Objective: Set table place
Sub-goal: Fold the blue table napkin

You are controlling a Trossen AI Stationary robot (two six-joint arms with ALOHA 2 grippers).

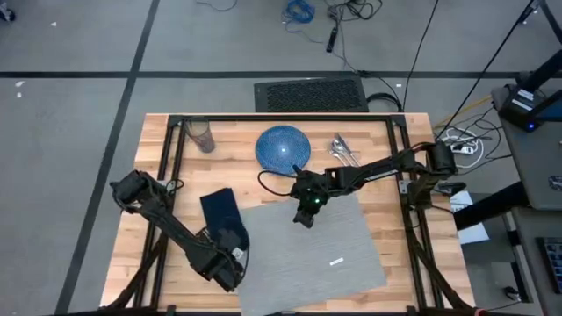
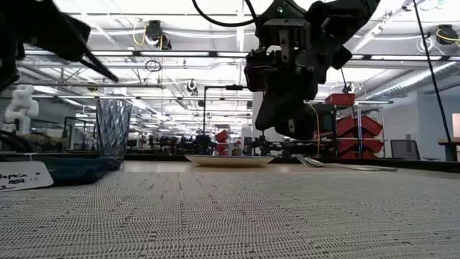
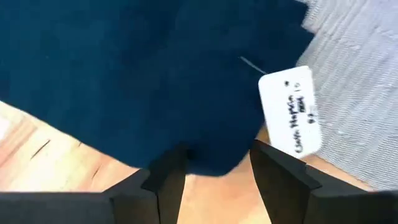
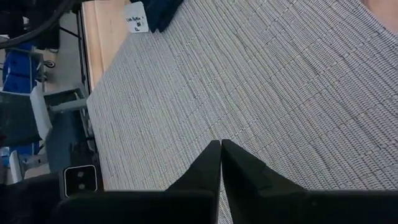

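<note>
Overhead, closed right tool (image 4: 221,163) hangs above coarse woven placemat (image 4: 249,81).

Lighting's even and bright from overhead – the pale butcher-block wooden table (image 1: 378,140) only gets soft, short shadows under the dark arms. In the low view the ceiling strip lights blow out around 12 o'clock, so the dark right gripper (image 2: 287,115) reads nearly as a silhouette. The grey woven placemat (image 2: 230,216) is soft up close and the room behind is hazy. Left wrist view is motion-blurred – the navy cloth napkin (image 3: 143,81) and its white paper tag (image 3: 292,112) smear.
</note>
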